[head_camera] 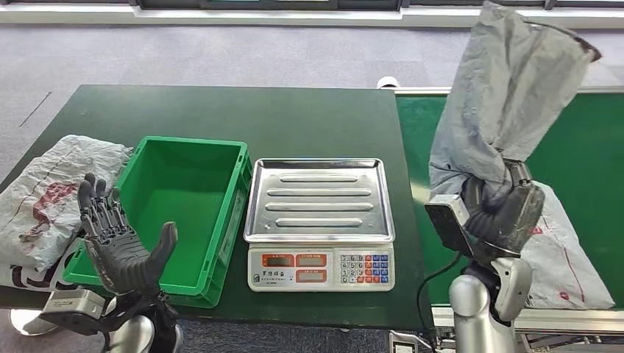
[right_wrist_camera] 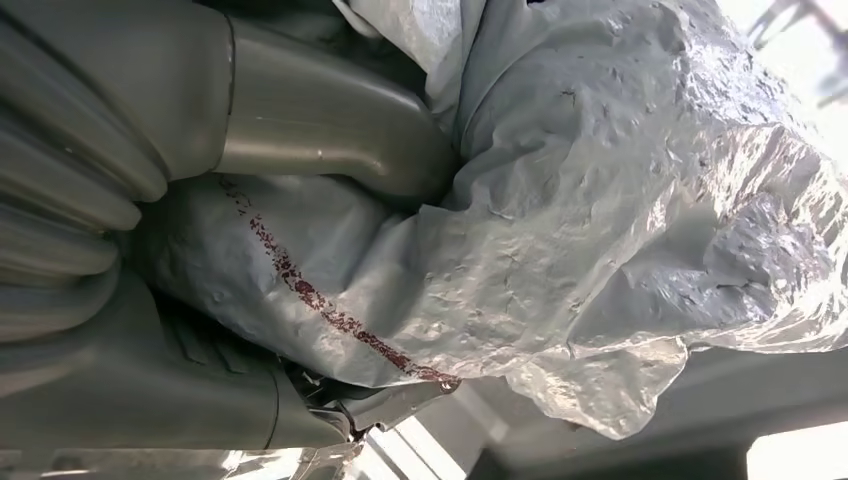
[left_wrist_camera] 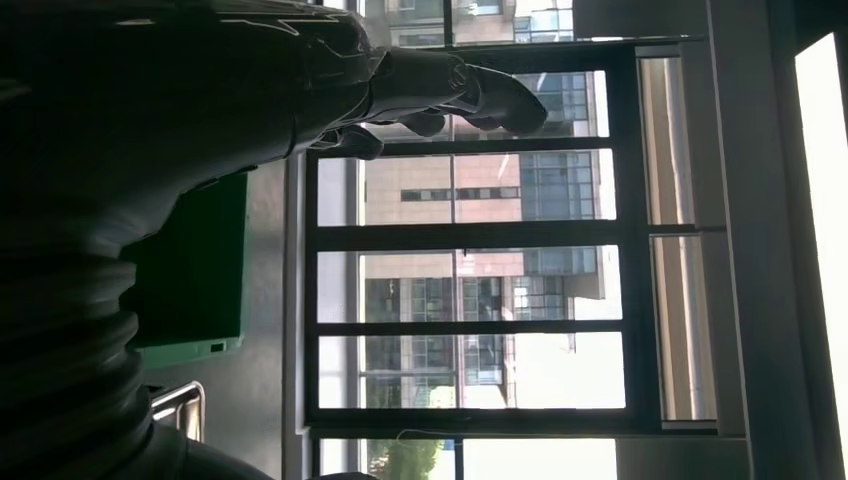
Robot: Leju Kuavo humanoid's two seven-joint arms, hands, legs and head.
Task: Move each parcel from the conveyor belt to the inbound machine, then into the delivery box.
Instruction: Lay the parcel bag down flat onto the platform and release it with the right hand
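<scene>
Currently R hand (head_camera: 500, 209) has fingers clamped on grey parcel (head_camera: 500, 95), held up over conveyor belt (head_camera: 589, 147), beside scale (head_camera: 318, 198). Risk: slick, floppy bag could slip or snag scale edge. L hand (head_camera: 121, 243) fingers apart, idle by green box (head_camera: 184, 198).

We see a dark green worktop (head_camera: 309, 118) carrying a green delivery box (head_camera: 188, 213) at its left part and, touching it on the right, a weighing scale (head_camera: 319, 220) with a steel tray. A crumpled white parcel (head_camera: 44, 206) lies at the worktop's left edge. Beside the worktop runs a green conveyor belt (head_camera: 596, 147), bearing what seems another white parcel (head_camera: 566, 257).
</scene>
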